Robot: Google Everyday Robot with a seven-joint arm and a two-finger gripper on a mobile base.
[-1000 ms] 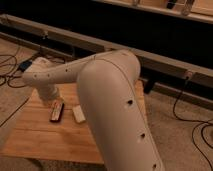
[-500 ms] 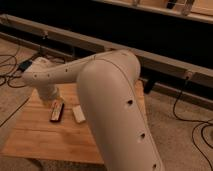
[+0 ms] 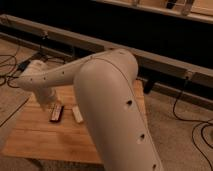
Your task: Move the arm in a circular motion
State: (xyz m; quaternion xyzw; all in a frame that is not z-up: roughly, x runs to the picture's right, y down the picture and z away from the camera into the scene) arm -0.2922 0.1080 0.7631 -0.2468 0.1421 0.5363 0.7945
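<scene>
Nearest to us is the arm. Its thick cream upper segment rises from the lower right and fills the foreground, then bends at a rounded elbow and runs as a slimmer link to the left. We judge that this folded, raised pose suits a circular sweep, since the heavy links ride above the bench rather than across it.

Past the big segment lies the wooden bench, with two small things on its left-centre part: a dark bar and a pale block. They lie side by side, close together but apart.

At the far left end of the arm the wrist turns downward, and the tool hangs over the back left part of the bench, just beside the dark bar's far end. Whether it touches the bar we cannot say. Nor can we tell how far open it is, or whether it has hold of anything.

For a circle, we think these two items are the main things in the way. A low pass of the tool would knock them, so the loop wants height.

Farther out, cables trail over the floor on the left, and another on the right. A pale ledge runs across the dark wall behind, close enough, we judge, to limit a wide swing.
</scene>
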